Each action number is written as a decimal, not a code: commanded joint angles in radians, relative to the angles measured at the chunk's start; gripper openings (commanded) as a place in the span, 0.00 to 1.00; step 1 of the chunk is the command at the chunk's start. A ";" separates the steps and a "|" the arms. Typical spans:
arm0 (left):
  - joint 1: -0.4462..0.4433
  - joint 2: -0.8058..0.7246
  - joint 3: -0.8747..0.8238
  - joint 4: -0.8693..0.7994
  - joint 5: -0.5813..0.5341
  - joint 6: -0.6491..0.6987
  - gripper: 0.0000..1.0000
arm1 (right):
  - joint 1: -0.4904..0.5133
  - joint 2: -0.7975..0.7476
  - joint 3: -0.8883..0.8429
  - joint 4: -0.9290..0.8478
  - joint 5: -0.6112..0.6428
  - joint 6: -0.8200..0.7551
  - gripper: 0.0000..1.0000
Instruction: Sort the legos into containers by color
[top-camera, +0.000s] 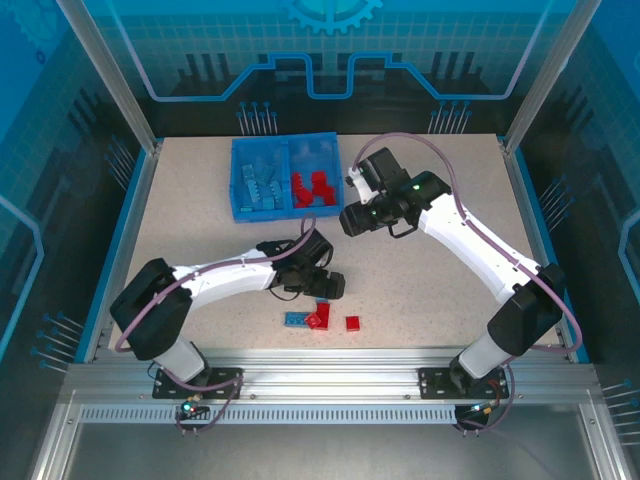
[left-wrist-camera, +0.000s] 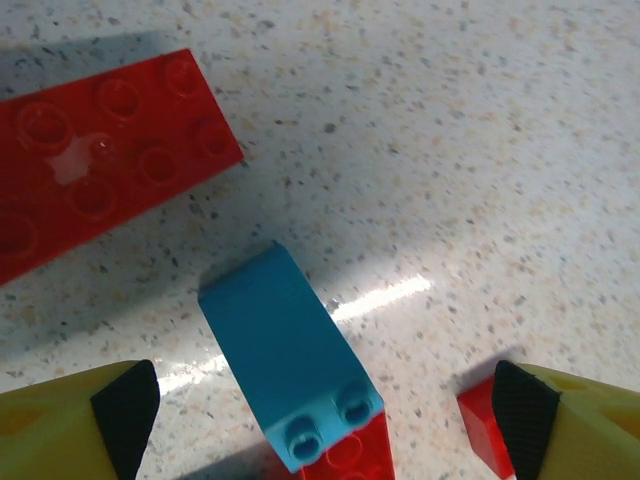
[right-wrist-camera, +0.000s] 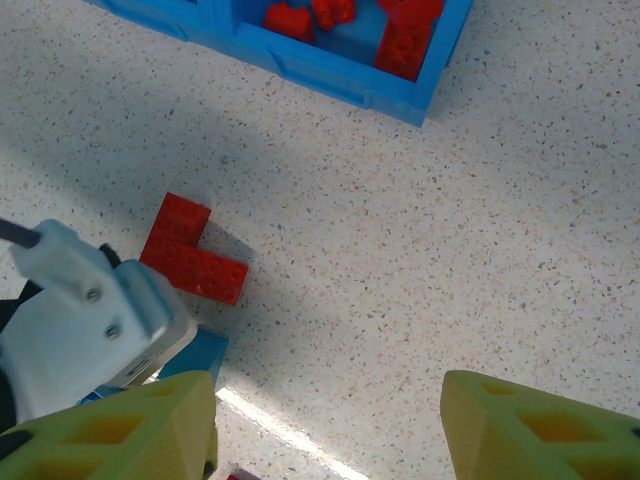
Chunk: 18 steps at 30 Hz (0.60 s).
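Top view: the blue bin (top-camera: 237, 190) sits at 12 o'clock, and loose legos (top-camera: 318, 319) lie at 6 o'clock. Left wrist view: the left gripper (left-wrist-camera: 325, 410) is spread wide either side of a light blue brick (left-wrist-camera: 285, 360), not touching it. Right wrist view: the right gripper (right-wrist-camera: 330, 420) has its fingers apart and empty, with the bin at 12 o'clock.

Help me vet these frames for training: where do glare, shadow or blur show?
Left wrist: a glare streak crosses the table beside the light blue brick. Right wrist: a similar streak low down, and a broad shadow band near the bin. Top external: even light, sharp, only soft shadows.
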 joint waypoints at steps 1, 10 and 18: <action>-0.004 0.048 0.066 -0.114 -0.052 -0.048 0.90 | 0.002 -0.002 0.015 -0.010 -0.005 0.011 0.64; -0.004 0.176 0.160 -0.235 0.003 -0.056 0.71 | -0.003 -0.012 0.010 -0.019 0.012 0.003 0.64; -0.004 0.191 0.153 -0.252 0.017 -0.065 0.52 | -0.003 -0.015 0.002 -0.020 0.008 0.018 0.64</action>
